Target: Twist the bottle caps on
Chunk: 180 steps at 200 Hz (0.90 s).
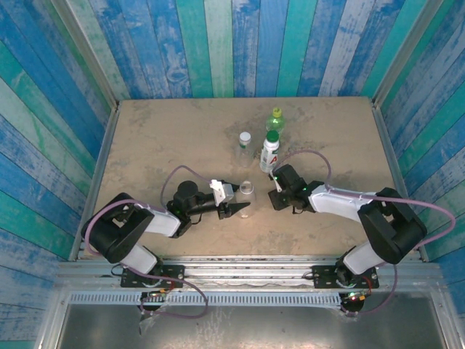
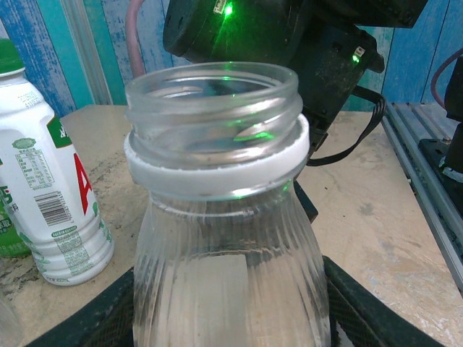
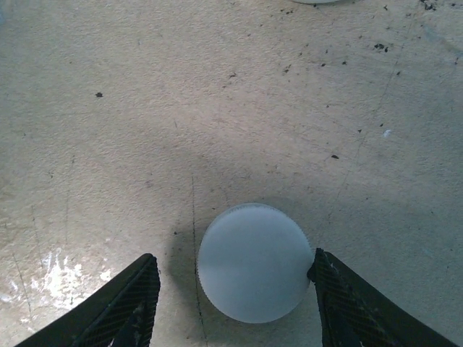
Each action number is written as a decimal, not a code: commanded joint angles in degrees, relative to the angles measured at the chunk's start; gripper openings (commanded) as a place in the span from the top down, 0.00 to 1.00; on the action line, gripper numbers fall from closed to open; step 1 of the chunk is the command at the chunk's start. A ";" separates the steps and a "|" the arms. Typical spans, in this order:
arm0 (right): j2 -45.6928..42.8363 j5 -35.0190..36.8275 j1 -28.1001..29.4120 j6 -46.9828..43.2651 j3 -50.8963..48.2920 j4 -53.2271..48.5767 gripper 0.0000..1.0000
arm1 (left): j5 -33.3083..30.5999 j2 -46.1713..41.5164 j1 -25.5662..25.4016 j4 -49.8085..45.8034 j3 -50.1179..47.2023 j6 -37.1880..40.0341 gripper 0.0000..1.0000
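L gripper (image 1: 242, 201) clamped on the uncapped clear bottle (image 2: 224, 217), w/ R gripper (image 3: 235, 289) just right of that bottle, fingers apart astride a white cap (image 3: 252, 262) lying flat on the table (image 3: 217, 108), one finger prob. touching its rim.

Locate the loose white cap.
In the right wrist view, the white cap lies flat on the table between the right tool's fingers. In the top view, that tool sits just right of the clear bottle.

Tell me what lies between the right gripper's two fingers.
In the right wrist view, a white cap lies flat on the table between the fingers of the right gripper, close to or touching the picture-right finger, with bare table before the other.
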 commanded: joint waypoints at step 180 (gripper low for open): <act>-7.25 0.08 0.36 -0.35 4.36 -9.57 0.60 | 0.92 2.56 -0.20 -1.47 1.22 0.41 0.45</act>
